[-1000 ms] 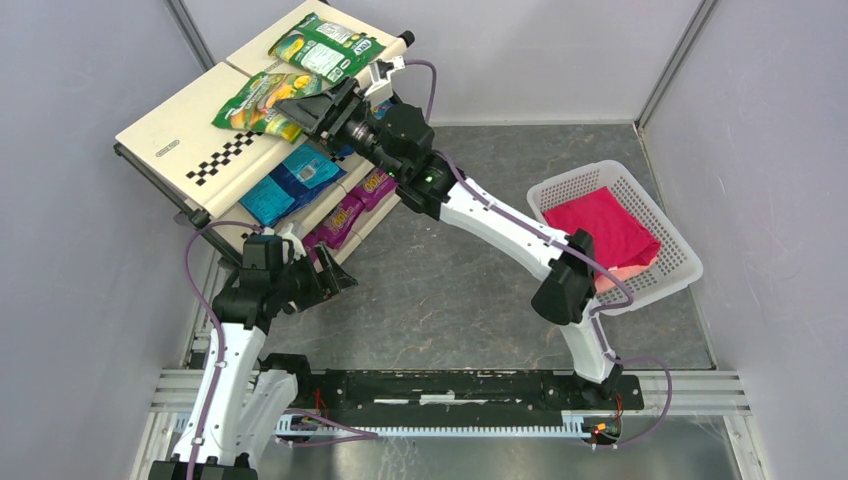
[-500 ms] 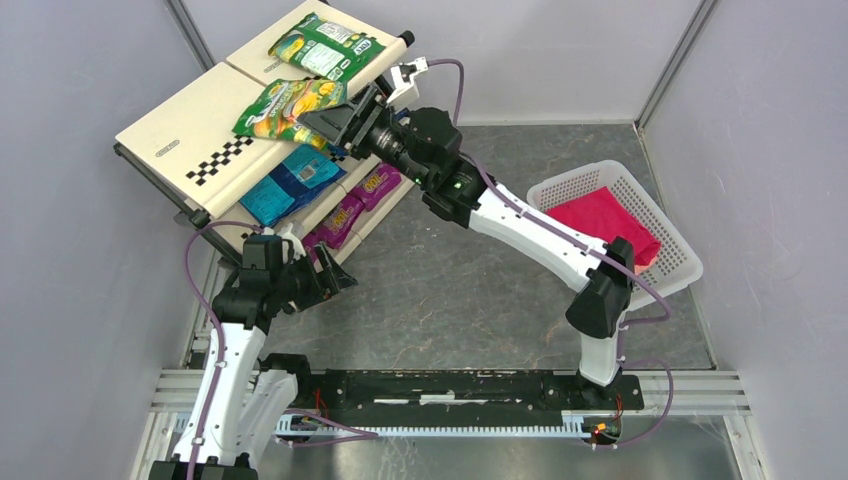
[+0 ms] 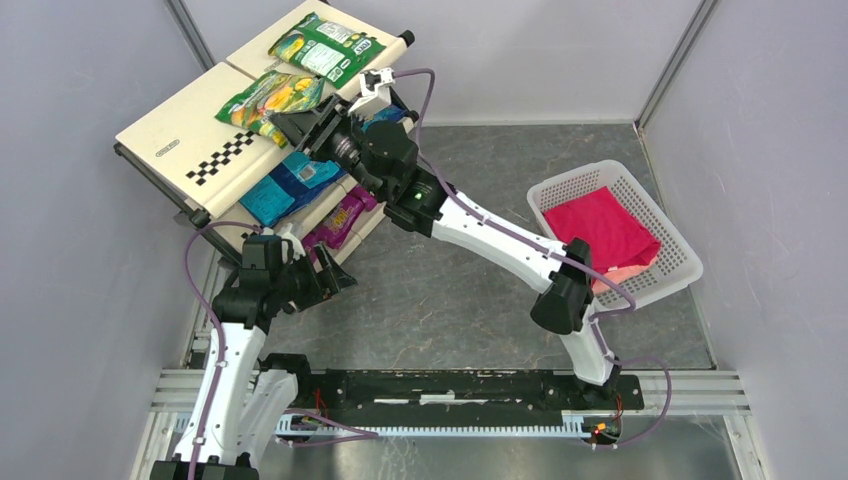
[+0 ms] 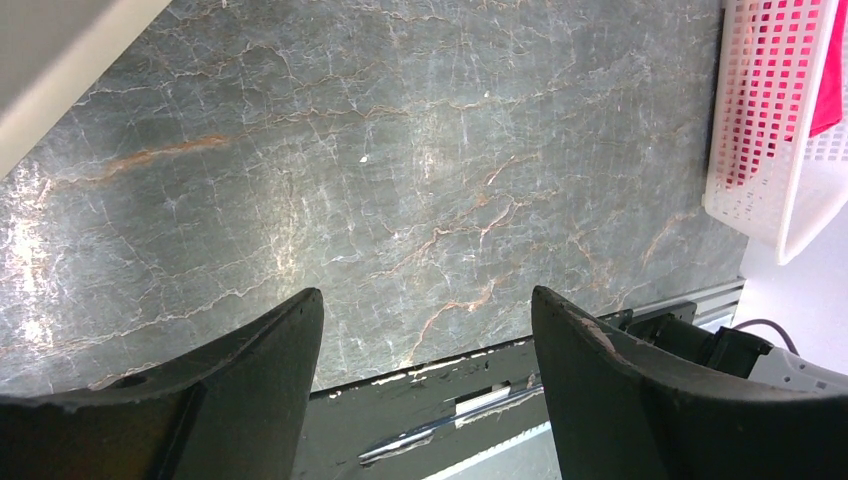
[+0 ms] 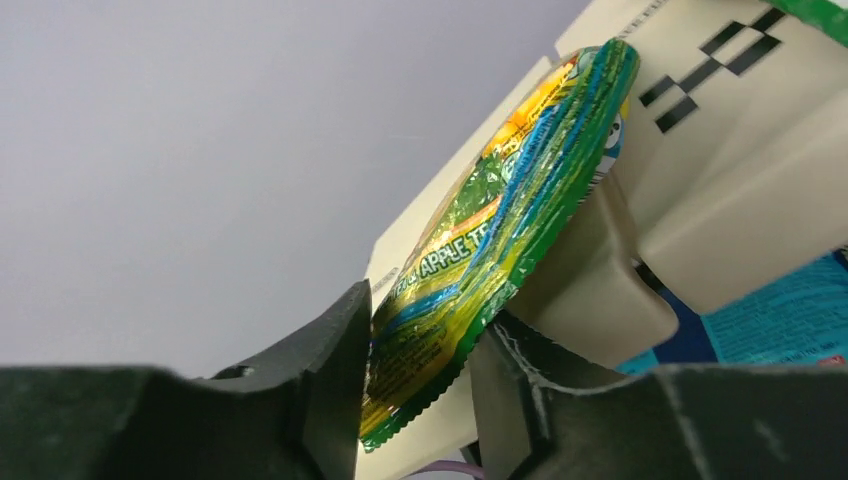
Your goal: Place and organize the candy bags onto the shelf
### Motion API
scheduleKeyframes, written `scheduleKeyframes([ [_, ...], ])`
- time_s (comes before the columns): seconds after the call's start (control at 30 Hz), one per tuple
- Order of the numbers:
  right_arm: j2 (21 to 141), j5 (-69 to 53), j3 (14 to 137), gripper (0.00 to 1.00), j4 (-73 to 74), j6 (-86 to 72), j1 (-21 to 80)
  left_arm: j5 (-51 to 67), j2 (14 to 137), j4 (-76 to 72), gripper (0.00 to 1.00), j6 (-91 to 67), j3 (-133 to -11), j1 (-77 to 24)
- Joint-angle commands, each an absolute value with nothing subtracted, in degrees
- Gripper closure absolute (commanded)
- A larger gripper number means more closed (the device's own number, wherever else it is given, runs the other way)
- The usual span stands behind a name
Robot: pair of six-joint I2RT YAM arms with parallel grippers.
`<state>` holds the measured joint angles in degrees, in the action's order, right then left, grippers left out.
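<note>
Right end effector [image 5: 425, 335] now clamps green-yellow candy bag [image 5: 510, 200], sliding it toward 9 o'clock, tidying shelf [image 3: 170, 140]; left end effector [image 4: 428, 300] open, empty.

Over on the right side of the dark grey, marble-veined bench [image 3: 470, 290] sits a white plastic lattice basket [image 3: 655, 290], turned at an angle to the edges, and lying inside it is a folded pink-red cloth [image 3: 605, 228] that fills most of its floor, with a paler peach patch showing at its near edge. Pale grey walls [image 3: 770, 150] close the bench in on the left, back and right. A ribbed aluminium rail [image 3: 700, 385] runs along the near edge.
</note>
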<state>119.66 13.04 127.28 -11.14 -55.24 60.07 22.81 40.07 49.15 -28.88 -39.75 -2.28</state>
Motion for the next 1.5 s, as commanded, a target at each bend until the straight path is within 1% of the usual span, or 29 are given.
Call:
scheduleKeyframes([
  [0.0,113.6,18.9,122.3,0.49,-11.8,-46.3,61.0,23.4,39.0,47.4,0.17,-26.4,-39.4,-1.9],
  [0.07,110.0,19.3,119.0,0.4,-10.6,-42.4,61.3,23.5,39.0,47.2,0.17,-26.5,-39.5,-1.9],
  [0.13,108.0,19.4,118.6,0.31,-7.3,-39.2,61.3,23.8,39.6,47.2,0.17,-26.4,-39.6,-1.9],
  [0.23,105.9,18.4,117.0,0.21,-4.1,-37.2,61.3,24.2,40.4,47.2,0.17,-26.1,-39.5,-1.8],
  [0.43,102.9,14.8,111.9,0.05,-4.9,-38.5,61.2,24.3,40.2,47.1,0.17,-26.1,-39.5,-1.6],
  [0.5,102.3,13.7,110.7,0.03,-5.1,-39.8,60.9,24.2,39.9,47.2,0.17,-26.2,-39.5,-1.6],
  [0.6,100.8,12.1,107.5,0.05,-7.3,-41.3,60.5,24.3,40.0,47.2,0.17,-26.1,-39.5,-1.6],
  [0.7,100.9,9.9,106.4,0.13,-8.3,-43.3,59.5,24.6,40.4,47.1,0.17,-26.0,-39.5,-1.6],
  [0.73,101.3,9.1,106.1,0.17,-9.2,-44.5,59.2,24.7,40.4,47.2,0.17,-25.9,-39.5,-1.5],
  [0.77,101.5,7.9,105.3,0.23,-10.5,-45.7,58.9,24.7,40.5,47.2,0.17,-25.9,-39.5,-1.5],
  [0.83,102.3,6.5,105.1,0.3,-12.7,-47.0,58.7,24.7,40.3,47.2,0.17,-25.8,-39.6,-1.4],
  [0.97,104.7,4.9,107.3,0.37,-14.5,-48.3,58.7,24.7,40.0,47.2,0.17,-25.8,-39.5,-1.4],
  [1.0,105.0,4.6,107.4,0.42,-15.5,-48.7,58.7,24.6,39.8,47.2,0.16,-25.8,-39.5,-1.4],
  [1.07,105.8,4.7,107.9,0.58,-16.6,-49.3,58.7,24.7,39.9,47.2,0.16,-25.9,-39.5,-1.4],
  [1.17,106.9,4.6,108.7,0.7,-18.6,-50.3,58.8,24.8,40.0,47.2,0.16,-25.7,-39.6,-1.4],
  [1.3,108.4,5.9,110.2,0.96,-20.4,-51.5,59.1,24.9,40.0,47.2,0.16,-25.7,-39.6,-1.3],
  [1.33,108.7,6.9,110.3,0.99,-21.2,-51.5,59.3,25.0,40.0,47.2,0.16,-25.6,-39.5,-1.2],
  [1.47,110.2,12.5,111.2,0.99,-24.6,-51.8,61.0,25.1,40.0,47.2,0.16,-25.5,-39.6,-1.1],
])
